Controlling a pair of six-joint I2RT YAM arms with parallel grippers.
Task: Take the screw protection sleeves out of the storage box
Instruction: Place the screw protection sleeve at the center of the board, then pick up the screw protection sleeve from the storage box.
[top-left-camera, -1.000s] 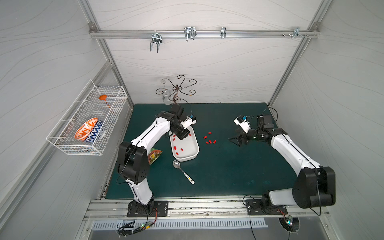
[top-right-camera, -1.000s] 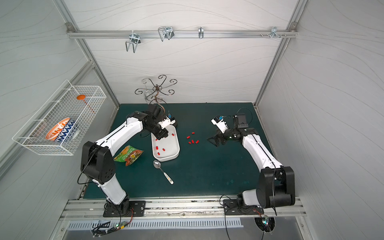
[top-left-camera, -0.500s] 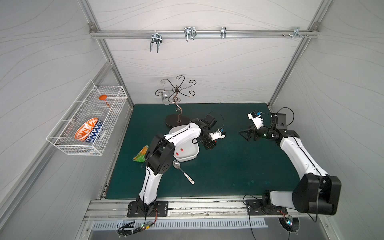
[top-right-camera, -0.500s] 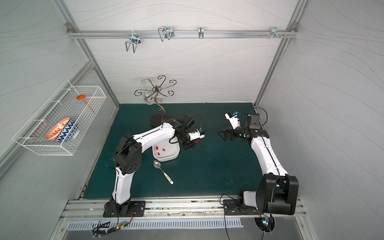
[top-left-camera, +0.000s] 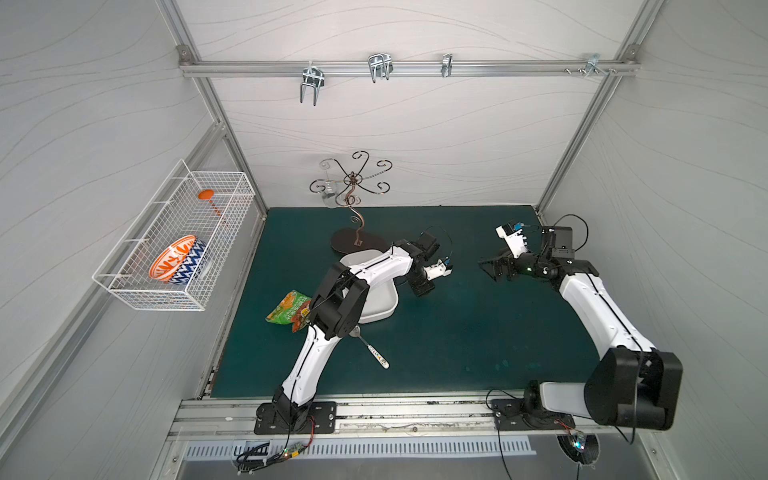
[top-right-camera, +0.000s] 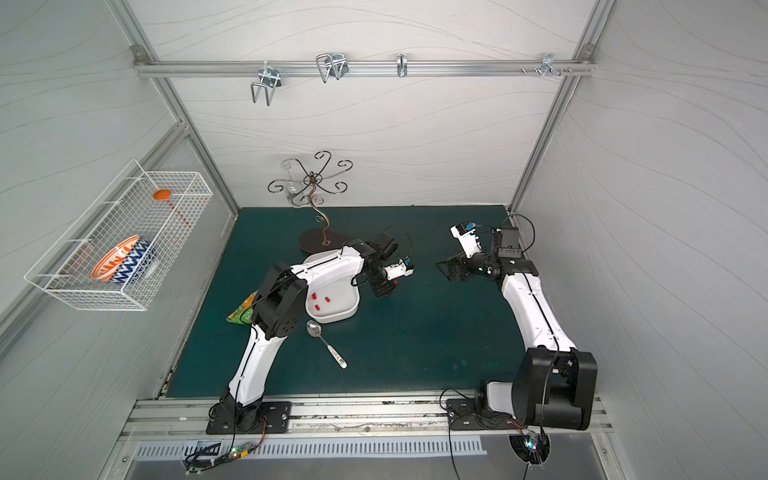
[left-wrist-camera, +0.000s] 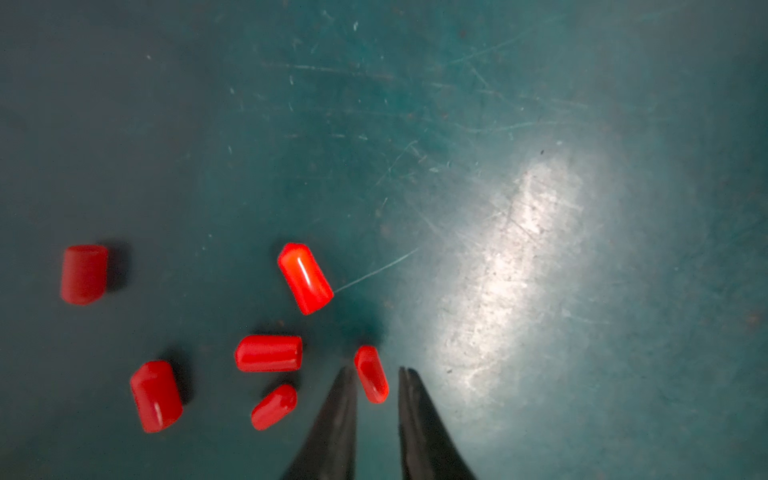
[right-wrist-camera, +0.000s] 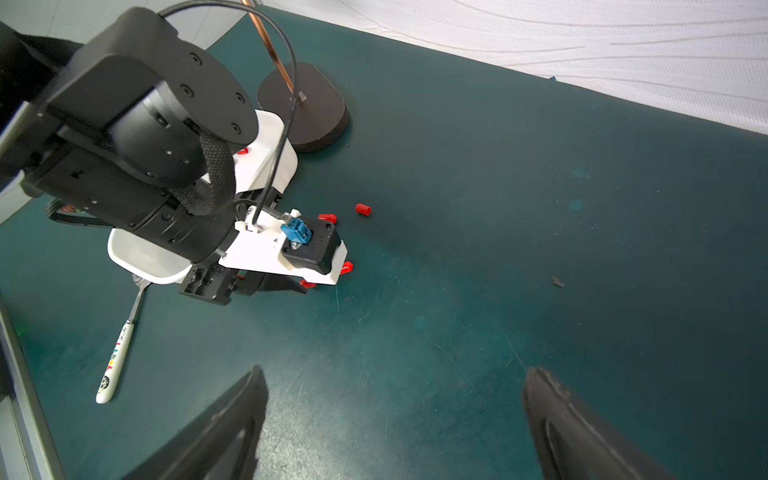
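Note:
My left gripper (left-wrist-camera: 375, 370) hovers low over the green mat, just right of the white storage box (top-right-camera: 351, 305). Its jaws stand a little apart, with one red screw protection sleeve (left-wrist-camera: 371, 374) lying loose between the tips. Several more sleeves (left-wrist-camera: 305, 277) lie on the mat beside it. Several sleeves (top-right-camera: 328, 299) rest inside the box. In both top views the left arm crosses over the box (top-left-camera: 384, 309). My right gripper (right-wrist-camera: 397, 370) is wide open and empty, raised above the mat to the right (top-left-camera: 492, 270).
A spoon (top-right-camera: 328, 345) lies in front of the box. A green snack packet (top-left-camera: 289, 309) sits to its left. A wire stand's dark base (top-left-camera: 353, 241) is behind the box. A white wire basket (top-left-camera: 174, 249) with a patterned bowl hangs on the left wall.
My left gripper swung from above the box to the mat on its right, and its jaws have parted around the sleeve. The right gripper drew back to the right, still open.

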